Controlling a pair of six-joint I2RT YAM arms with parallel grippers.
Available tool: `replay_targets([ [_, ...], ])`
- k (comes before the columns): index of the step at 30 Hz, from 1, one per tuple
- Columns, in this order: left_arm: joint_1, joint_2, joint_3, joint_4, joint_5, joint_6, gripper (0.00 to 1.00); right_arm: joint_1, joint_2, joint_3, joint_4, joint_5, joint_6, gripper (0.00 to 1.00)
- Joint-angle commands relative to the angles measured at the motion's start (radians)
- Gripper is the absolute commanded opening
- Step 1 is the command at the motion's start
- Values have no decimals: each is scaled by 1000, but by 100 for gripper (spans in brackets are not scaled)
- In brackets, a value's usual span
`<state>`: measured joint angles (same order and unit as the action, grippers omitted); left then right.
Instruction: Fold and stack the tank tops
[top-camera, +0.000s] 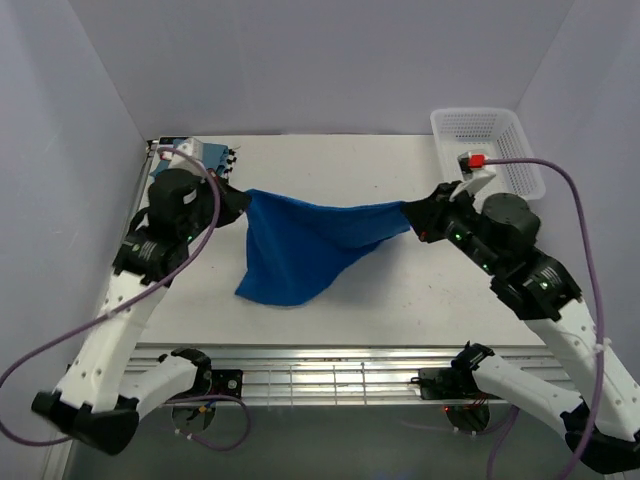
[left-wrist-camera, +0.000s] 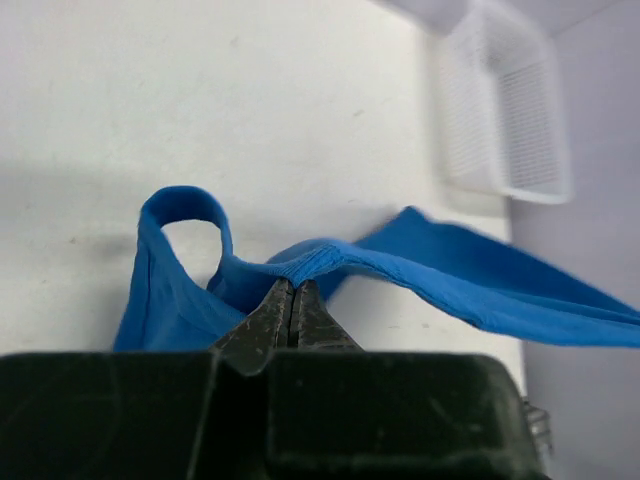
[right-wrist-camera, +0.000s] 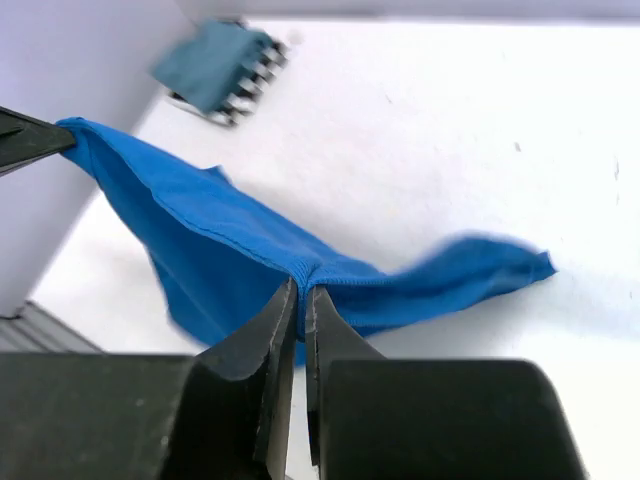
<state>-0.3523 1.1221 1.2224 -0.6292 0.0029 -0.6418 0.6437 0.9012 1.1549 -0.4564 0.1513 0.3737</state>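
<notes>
Top external shows us mid-spread: left gripper (top-camera: 243, 197) and right gripper (top-camera: 408, 210) each clamp an edge of the blue top (top-camera: 300, 250), left of the basket (top-camera: 485, 113). Next we should lay it flat.

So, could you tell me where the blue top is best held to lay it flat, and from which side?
At the two ends of its upper edge, one arm from each side. The left gripper and right gripper are shut there, and the blue top hangs spread between them, sagging in the middle, so it should lower flat onto the table.
</notes>
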Motion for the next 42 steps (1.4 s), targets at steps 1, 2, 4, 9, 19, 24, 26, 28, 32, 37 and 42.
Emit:
replay_targets([
  [1, -8, -209, 61, -32, 62, -9, 0, 4, -80, 89, -83, -131, -55, 8],
  [2, -10, -231, 87, -43, 72, -4, 0, 4, -108, 106, -91, -140, -56, 8],
  [4, -10, -255, 173, -64, 98, 8, 0, 5, -125, 158, -96, -211, -68, 8],
  [9, -10, -206, 264, -84, 59, 21, 0, 5, -108, 239, -103, -173, -105, 8],
  [19, 35, 373, 503, -78, -232, 91, 0, -221, 329, 454, -74, -112, -240, 8],
  [24, 116, 831, 1275, -180, -141, 209, 0, -424, 677, 898, -77, -343, -263, 8],
  [26, 130, 947, 1443, -182, -107, 238, 0, -466, 776, 1044, -93, -406, -283, 8],
  [28, 136, 889, 1308, -33, -103, 252, 0, -486, 811, 1166, -88, -458, -315, 8],
  [32, 136, 630, 935, 158, -81, 298, 0, -512, 728, 1016, -54, -532, -340, 8],
  [37, 133, 489, 487, 213, 129, 268, 0, -512, 461, 367, 154, -486, -355, 8],
  [42, 38, 277, -96, 296, 99, 127, 7, -509, 171, -136, 260, -524, -354, 8],
])
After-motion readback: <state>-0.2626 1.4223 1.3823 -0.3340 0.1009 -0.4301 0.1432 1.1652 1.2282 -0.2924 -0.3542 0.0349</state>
